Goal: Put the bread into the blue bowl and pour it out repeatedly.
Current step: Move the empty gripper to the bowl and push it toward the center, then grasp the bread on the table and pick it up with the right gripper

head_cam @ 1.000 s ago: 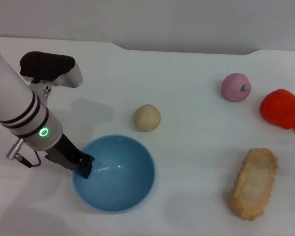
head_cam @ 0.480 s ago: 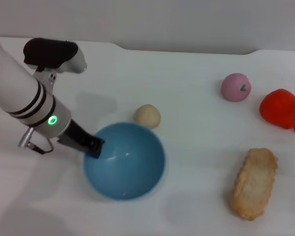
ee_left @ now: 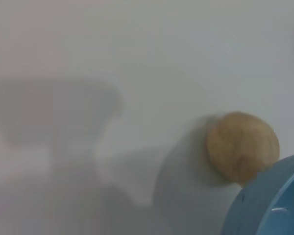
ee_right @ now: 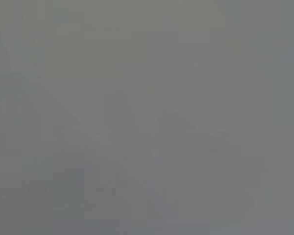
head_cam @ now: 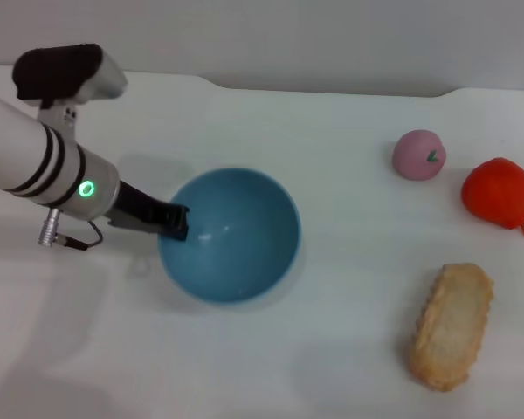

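Observation:
The light-blue bowl (head_cam: 240, 236) is held at its left rim by my left gripper (head_cam: 176, 222), which is shut on that rim. The bowl's inside is bare and glossy. Far to its right, near the table's front right, the bread (head_cam: 452, 325) lies flat as a long tan loaf with a rough crust. In the left wrist view a piece of the blue bowl's rim (ee_left: 272, 203) shows close to a small beige ball (ee_left: 242, 147). My right gripper shows in no view, and the right wrist view is plain grey.
A pink round toy (head_cam: 419, 154) and a red pepper-like toy (head_cam: 499, 192) sit at the back right. In the head view the bowl hides the beige ball. The white table's back edge (head_cam: 332, 89) runs behind everything.
My left arm has carried the bowl away from the front edge toward the back and a little right. In the head view the bowl now covers the beige ball. The bread has not moved.

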